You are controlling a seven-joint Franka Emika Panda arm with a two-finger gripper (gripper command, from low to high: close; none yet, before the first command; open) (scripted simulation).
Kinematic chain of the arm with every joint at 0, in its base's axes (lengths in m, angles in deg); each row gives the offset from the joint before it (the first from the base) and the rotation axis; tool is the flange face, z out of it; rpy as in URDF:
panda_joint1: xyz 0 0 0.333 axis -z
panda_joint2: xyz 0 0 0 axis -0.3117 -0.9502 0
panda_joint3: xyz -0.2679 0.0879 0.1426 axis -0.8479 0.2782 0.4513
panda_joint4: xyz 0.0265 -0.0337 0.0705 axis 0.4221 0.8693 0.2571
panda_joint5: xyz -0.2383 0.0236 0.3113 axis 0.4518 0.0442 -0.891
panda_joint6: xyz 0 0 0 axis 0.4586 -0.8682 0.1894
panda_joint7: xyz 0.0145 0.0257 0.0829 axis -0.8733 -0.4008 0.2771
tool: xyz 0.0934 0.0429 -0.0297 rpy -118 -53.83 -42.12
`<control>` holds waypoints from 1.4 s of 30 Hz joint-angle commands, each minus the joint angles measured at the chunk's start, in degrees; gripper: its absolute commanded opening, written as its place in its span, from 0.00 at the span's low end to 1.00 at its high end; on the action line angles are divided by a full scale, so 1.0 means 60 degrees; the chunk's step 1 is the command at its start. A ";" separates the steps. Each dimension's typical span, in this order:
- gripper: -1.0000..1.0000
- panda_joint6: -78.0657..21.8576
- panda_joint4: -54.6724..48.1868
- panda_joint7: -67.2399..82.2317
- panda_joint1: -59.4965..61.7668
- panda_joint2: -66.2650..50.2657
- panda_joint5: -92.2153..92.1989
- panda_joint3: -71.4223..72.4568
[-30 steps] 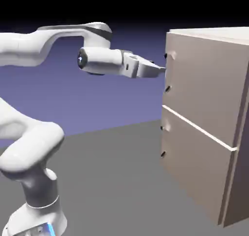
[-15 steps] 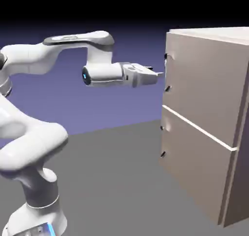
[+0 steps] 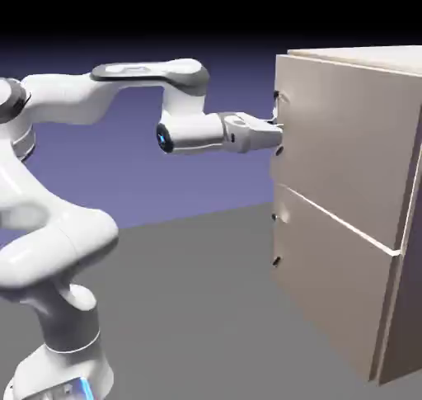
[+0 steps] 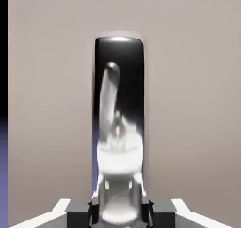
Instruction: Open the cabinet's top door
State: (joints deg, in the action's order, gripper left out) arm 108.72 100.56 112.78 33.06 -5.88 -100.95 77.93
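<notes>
The beige cabinet fills the right of the exterior view. Its top door is the upper flat panel above a thin pale seam. My gripper reaches level to the door's left edge, between the two dark handle mounts. In the hand view, the door's dark, glossy upright handle bar runs up the middle of the door panel. The gripper is shut on that bar, with a grey fingertip pressed against each side of it.
The lower door sits under the seam with its own small dark mounts on the left edge. The grey floor stretches between the robot's base and the cabinet.
The arm moved right and slightly down, up to the top door's handle. The jaws went from open to shut on the bar. The door's handle edge looks shifted slightly toward the arm.
</notes>
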 commanded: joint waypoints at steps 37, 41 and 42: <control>0.00 -0.8767 0.5415 -0.2093 -0.3856 0.2457 1.3495 -1.2559; 0.00 -0.9905 0.4859 -0.1826 -0.3817 0.1684 1.4920 -1.3943; 0.00 -1.0201 0.4674 -0.1743 -0.3853 0.1448 1.5265 -1.4290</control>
State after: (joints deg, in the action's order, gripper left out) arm 47.46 128.60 102.31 9.94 2.81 -9.32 -7.82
